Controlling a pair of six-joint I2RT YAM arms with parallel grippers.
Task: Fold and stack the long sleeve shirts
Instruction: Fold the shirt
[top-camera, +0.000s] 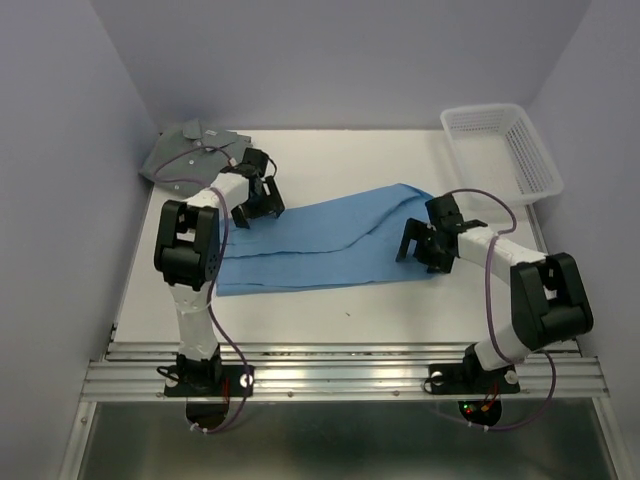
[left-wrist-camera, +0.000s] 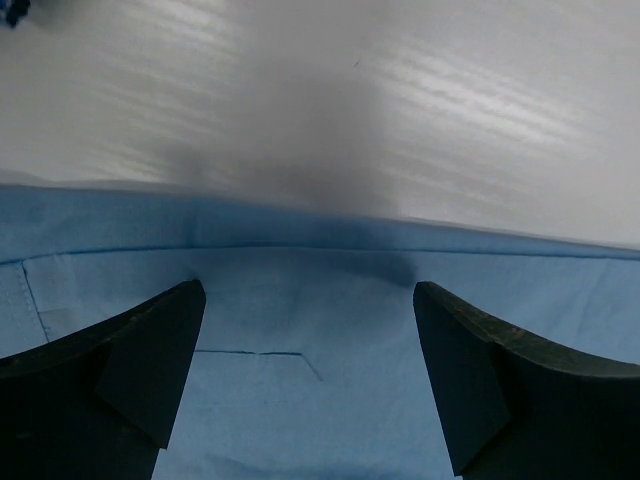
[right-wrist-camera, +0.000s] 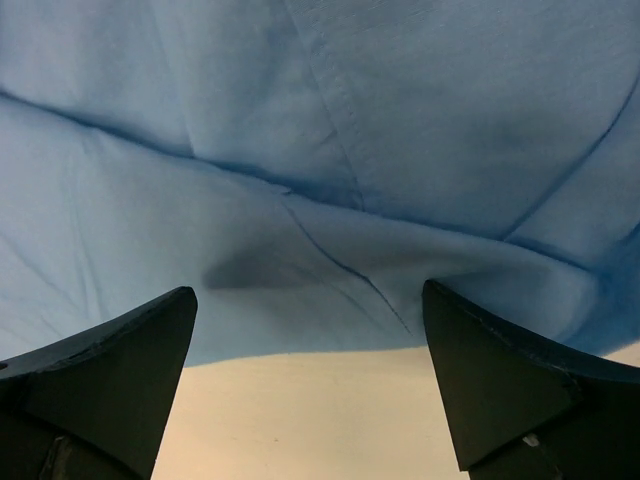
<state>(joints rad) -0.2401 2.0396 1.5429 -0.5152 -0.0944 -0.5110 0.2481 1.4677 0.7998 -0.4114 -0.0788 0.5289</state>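
Observation:
A light sky-blue shirt (top-camera: 320, 238) lies spread across the middle of the white table, partly folded into a long band. A grey-green shirt (top-camera: 190, 148) lies folded at the far left corner. My left gripper (top-camera: 258, 205) is open over the blue shirt's far left edge; its wrist view shows the blue cloth (left-wrist-camera: 320, 340) between the fingers (left-wrist-camera: 150, 350). My right gripper (top-camera: 422, 250) is open at the shirt's right near edge; its wrist view shows wrinkled blue cloth (right-wrist-camera: 330, 180) just ahead of the fingers (right-wrist-camera: 500, 370). No darker blue shirt is in view.
A white plastic mesh basket (top-camera: 502, 150) stands at the far right corner. Purple walls close in the left, back and right sides. An aluminium rail (top-camera: 340, 375) runs along the near edge where both arm bases are bolted.

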